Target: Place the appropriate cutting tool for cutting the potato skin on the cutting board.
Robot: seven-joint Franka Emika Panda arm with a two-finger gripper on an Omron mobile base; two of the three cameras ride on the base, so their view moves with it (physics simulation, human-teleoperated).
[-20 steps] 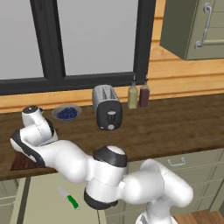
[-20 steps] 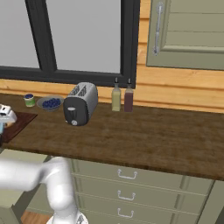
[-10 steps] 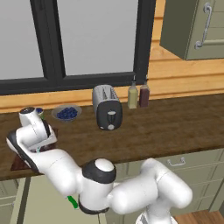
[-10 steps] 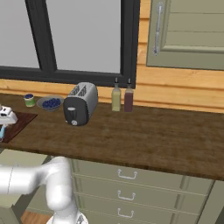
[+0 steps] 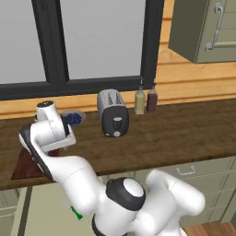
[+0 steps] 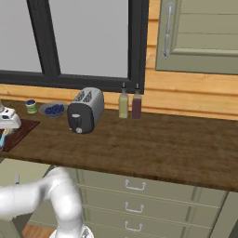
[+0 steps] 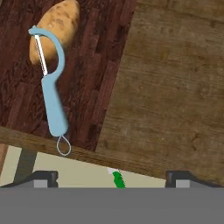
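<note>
My gripper (image 7: 111, 177) stands wide apart, holding nothing; the peeler (image 7: 51, 94) lies upper left on the cutting board (image 7: 94, 65), head over the potato (image 7: 56, 27).

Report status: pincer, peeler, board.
Pincer open, empty. Peeler flat on cutting board, head overlapping potato. Nothing in the way.

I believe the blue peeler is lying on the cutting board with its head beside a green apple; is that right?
Not quite: the hand view shows the peeler on the cutting board with its head against a tan potato, not a green apple.
</note>
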